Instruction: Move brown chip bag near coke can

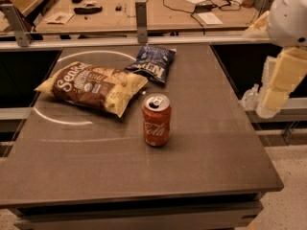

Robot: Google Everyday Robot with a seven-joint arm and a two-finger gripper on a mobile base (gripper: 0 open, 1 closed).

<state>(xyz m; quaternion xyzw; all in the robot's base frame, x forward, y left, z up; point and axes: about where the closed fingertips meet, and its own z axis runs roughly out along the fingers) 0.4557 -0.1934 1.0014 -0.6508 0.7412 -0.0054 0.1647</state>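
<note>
Brown chip bag (91, 86) lies flat on left half of grey surface (216, 143), lettering partly lost in crinkles. Its pale-yellow end sits near coke can (156, 120), which is upright and not touching it. Dark blue chip bag (154, 63) lies just behind. My claw (266, 110) hangs off right edge of surface, arm cut by frame. Claw is spread, not pressed together.

Dim amber light; faint sheen on table (216, 147); claw (267, 105) brightly lit, right edge.
</note>
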